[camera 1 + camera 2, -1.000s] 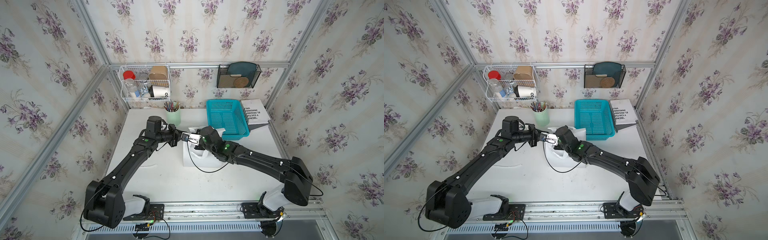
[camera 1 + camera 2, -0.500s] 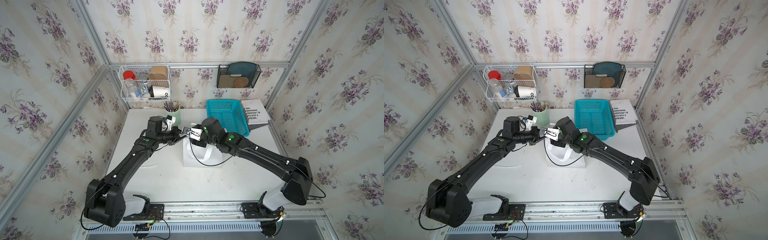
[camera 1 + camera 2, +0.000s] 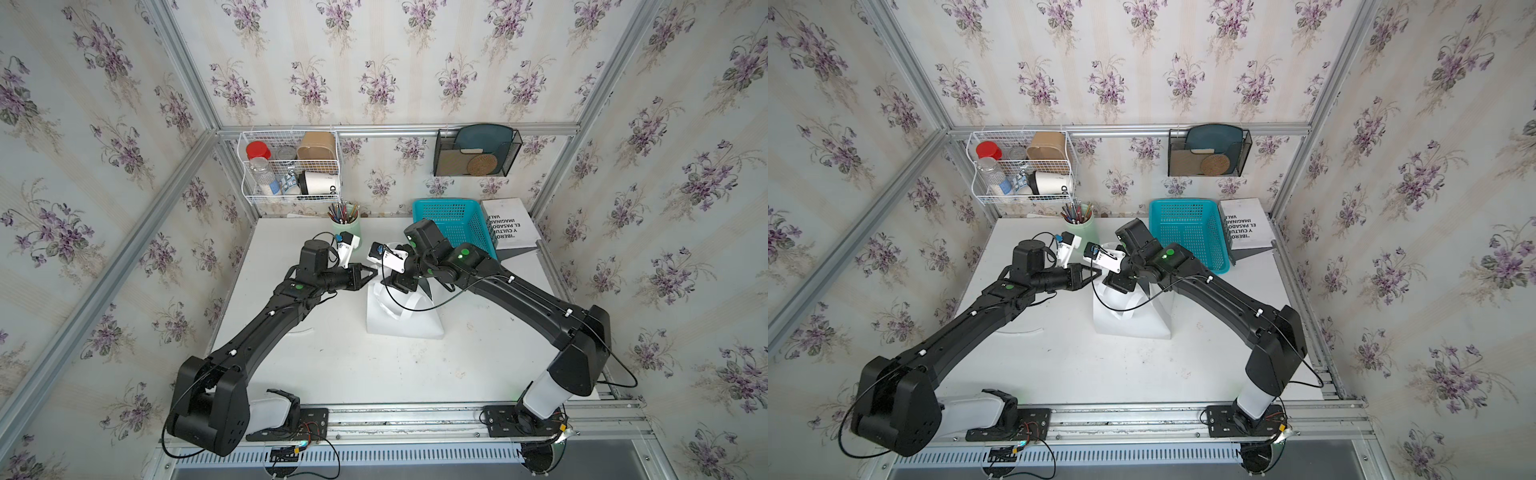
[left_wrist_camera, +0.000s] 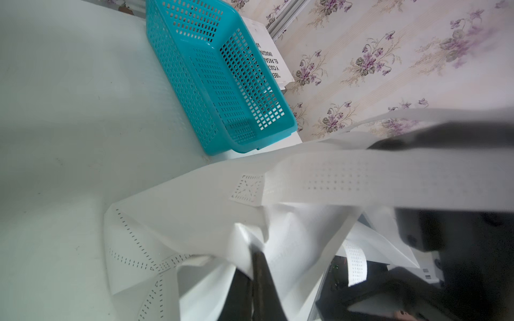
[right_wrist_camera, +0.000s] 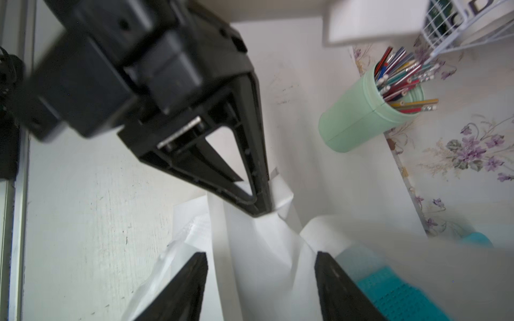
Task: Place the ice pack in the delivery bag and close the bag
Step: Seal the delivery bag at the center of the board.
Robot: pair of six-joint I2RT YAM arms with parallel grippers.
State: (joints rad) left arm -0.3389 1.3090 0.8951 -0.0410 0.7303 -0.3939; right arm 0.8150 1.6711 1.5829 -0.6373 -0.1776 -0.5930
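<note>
Delivery bag (image 3: 399, 320) stands mid-counter (image 3: 332, 374), rim pinched by the clamped left pincer (image 3: 371, 274), right pincer (image 5: 261, 255) wide astride its fabric, ice pack not discernible, so I'd pull the rim taut and get the strap (image 4: 361, 180) off the mouth before any drop.

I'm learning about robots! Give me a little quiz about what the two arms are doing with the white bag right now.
1. True or false: the left gripper is pinching white fabric of the delivery bag.
2. What colour is the perforated basket at the back of the table? A) red B) turquoise C) yellow
3. Fill in the gap: the jaws of the right gripper stand ____.

Key: 1 true; 2 B; 3 open.
</note>
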